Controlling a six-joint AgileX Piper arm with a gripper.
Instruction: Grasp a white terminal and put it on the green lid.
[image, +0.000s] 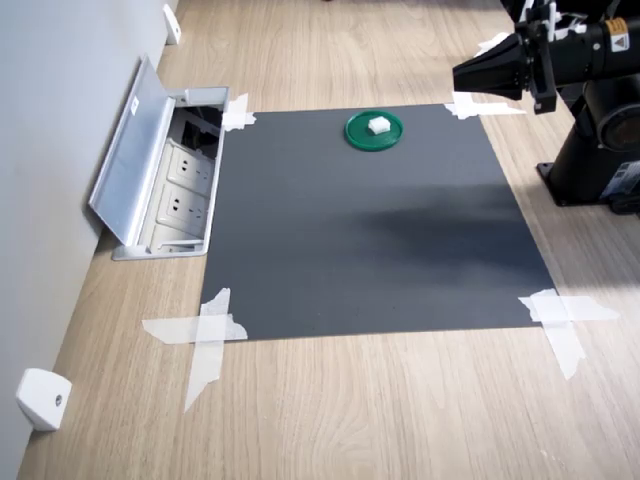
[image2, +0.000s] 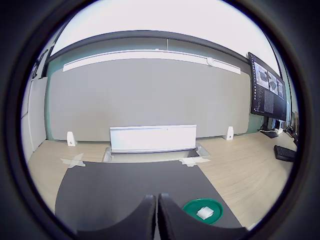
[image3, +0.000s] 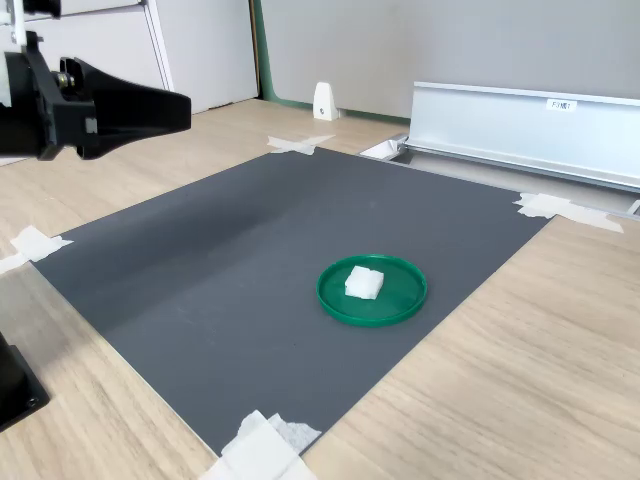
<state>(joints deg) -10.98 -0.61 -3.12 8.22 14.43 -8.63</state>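
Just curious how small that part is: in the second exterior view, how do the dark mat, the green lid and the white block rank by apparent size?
Largest to smallest:
1. Dark mat
2. Green lid
3. White block, resting on the lid

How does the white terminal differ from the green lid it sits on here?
The white terminal is a small, blocky white piece; the green lid is a flat, round dark-green disc with a raised rim. The terminal is far smaller, covering only part of the lid. The terminal rests on the lid; the lid lies on the dark mat. Both sit clear of the gripper.

open mat (image: 370, 240) around green lid (image: 374, 131), floor socket box (image: 170, 175) beside mat
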